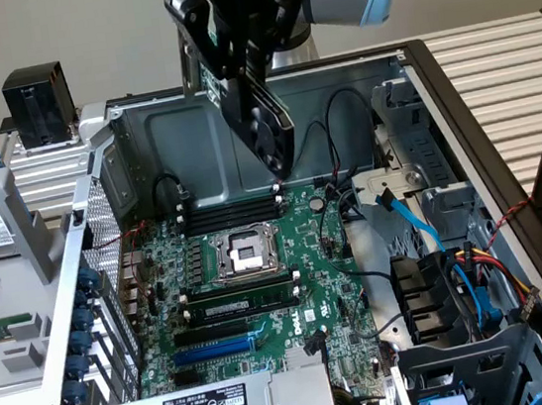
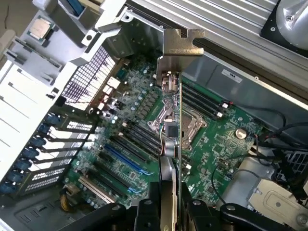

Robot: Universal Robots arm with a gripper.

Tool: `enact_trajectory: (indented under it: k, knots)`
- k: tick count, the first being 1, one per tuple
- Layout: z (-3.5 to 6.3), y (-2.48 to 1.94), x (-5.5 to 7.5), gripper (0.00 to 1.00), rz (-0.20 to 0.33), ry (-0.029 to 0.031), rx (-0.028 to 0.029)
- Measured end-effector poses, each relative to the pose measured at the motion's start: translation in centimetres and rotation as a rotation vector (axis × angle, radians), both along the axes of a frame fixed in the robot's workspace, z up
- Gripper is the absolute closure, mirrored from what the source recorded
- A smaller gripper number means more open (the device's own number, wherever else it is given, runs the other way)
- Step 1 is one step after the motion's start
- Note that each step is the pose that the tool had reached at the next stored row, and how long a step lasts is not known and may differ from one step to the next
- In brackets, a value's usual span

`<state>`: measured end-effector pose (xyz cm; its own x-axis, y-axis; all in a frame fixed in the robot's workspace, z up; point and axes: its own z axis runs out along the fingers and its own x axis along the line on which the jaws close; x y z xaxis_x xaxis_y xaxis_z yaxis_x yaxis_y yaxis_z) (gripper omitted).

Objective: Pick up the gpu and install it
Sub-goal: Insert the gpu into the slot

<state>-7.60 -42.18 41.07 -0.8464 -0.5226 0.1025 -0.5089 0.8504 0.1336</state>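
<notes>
Exterior view, hand: the hand (image 1: pixel 238 62) was clamped on the upper end of the graphics card (image 1: pixel 266 128), above the open computer case (image 1: pixel 191 123).
Exterior view, graphics card: it hung in the air, tilted, with its black fan face toward the camera. Its lower end was over the memory sticks (image 1: pixel 232 208) and clear of them.
Exterior view, motherboard: the motherboard (image 1: pixel 262 284) lay flat in the case, with the processor socket (image 1: pixel 242 251) near its middle and a blue slot (image 1: pixel 215 348) closer to the camera.
Wrist view, hand: the fingers (image 2: pixel 144 214) were pressed on both faces of the graphics card (image 2: pixel 168 178).
Wrist view, graphics card: it was seen edge-on, reaching away from the hand (image 2: pixel 169 211), with its silver bracket (image 2: pixel 177 50) at the far end.
Wrist view, motherboard: the motherboard (image 2: pixel 216 144) lay beyond the card, and the processor socket (image 2: pixel 190 125) was just beside the card's line.
</notes>
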Motion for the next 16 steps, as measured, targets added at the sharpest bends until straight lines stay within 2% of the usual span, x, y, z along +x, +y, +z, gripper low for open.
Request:
enact_trajectory:
  k: [7,16]
  knots:
    - [-0.02,0.0,0.0,0.73,0.127,0.0,0.0022]
    - [-0.02,0.0,0.0,0.73,0.291,-0.0002,0.0081]
